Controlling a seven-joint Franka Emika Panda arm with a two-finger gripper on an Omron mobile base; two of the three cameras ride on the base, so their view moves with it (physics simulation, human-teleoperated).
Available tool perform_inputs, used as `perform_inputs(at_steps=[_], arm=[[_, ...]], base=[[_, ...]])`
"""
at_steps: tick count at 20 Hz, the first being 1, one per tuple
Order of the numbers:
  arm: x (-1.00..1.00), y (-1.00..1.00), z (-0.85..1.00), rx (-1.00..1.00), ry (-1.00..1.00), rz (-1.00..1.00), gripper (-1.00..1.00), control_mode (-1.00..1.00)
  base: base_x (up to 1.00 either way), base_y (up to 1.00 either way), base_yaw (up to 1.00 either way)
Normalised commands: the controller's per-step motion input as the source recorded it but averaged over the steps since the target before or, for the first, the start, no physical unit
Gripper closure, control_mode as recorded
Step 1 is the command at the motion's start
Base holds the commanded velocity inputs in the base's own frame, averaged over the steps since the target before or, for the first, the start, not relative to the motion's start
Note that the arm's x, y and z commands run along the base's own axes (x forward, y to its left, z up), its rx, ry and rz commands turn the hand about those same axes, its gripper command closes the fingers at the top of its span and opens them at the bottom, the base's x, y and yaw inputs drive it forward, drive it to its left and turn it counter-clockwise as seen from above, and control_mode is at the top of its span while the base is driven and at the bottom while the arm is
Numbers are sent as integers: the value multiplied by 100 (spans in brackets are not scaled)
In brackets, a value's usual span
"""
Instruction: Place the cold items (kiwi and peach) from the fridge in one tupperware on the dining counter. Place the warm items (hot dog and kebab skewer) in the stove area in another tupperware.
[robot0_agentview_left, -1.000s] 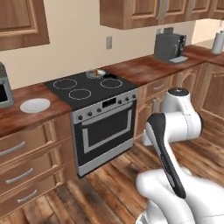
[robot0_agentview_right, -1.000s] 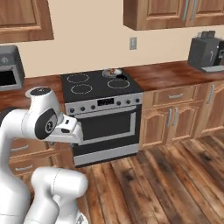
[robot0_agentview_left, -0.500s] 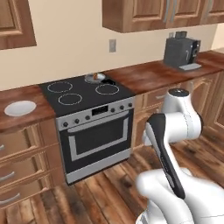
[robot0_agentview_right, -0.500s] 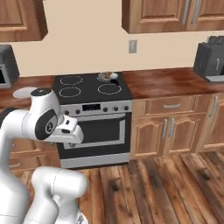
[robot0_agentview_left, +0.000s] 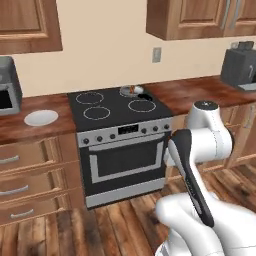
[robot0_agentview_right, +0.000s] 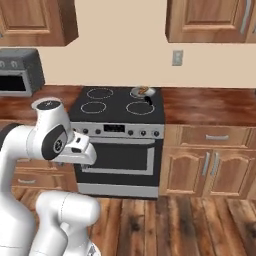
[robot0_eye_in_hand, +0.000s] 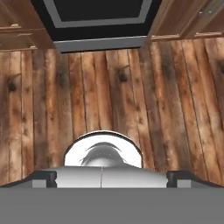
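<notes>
The stove area (robot0_agentview_left: 117, 106) lies straight ahead, a black glass cooktop (robot0_agentview_right: 120, 102) over a steel oven front. On its back right burner sits a small grey pan (robot0_agentview_left: 131, 90) holding a brownish-orange bit of food (robot0_agentview_right: 143, 91), too small to name. My arm is folded close to the base, well short of the stove. The gripper (robot0_eye_in_hand: 111, 178) points down at the wood floor, open, with nothing between its dark fingertips (robot0_eye_in_hand: 43, 178). The white hand (robot0_agentview_right: 82, 150) hangs in front of the oven door.
A white plate (robot0_agentview_left: 41, 117) rests on the wood countertop left of the stove, beside a grey microwave (robot0_agentview_right: 20, 75). A dark coffee machine (robot0_agentview_left: 237, 67) stands on the right countertop. Wood drawers and cabinets flank the oven (robot0_eye_in_hand: 98, 17). Plank floor (robot0_eye_in_hand: 109, 87) lies below.
The whole picture has shifted: the base has driven and turned, so the stove now looks closer and more head-on. The arm stays folded and the gripper stays open.
</notes>
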Motion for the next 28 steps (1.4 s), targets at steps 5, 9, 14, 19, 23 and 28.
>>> perform_inputs(at_steps=[5,9,14,19,23,28], arm=[[0,0,0,0,0,0,-100,100],[0,0,0,0,0,0,-100,100],[0,0,0,0,0,0,-100,100],[0,0,0,0,0,0,-100,100],[0,0,0,0,0,0,-100,100],[0,0,0,0,0,0,-100,100]], base=[[45,-60,58],[30,-80,31],[36,-45,-13],[37,36,-45],[48,27,-24],[57,18,-2]])
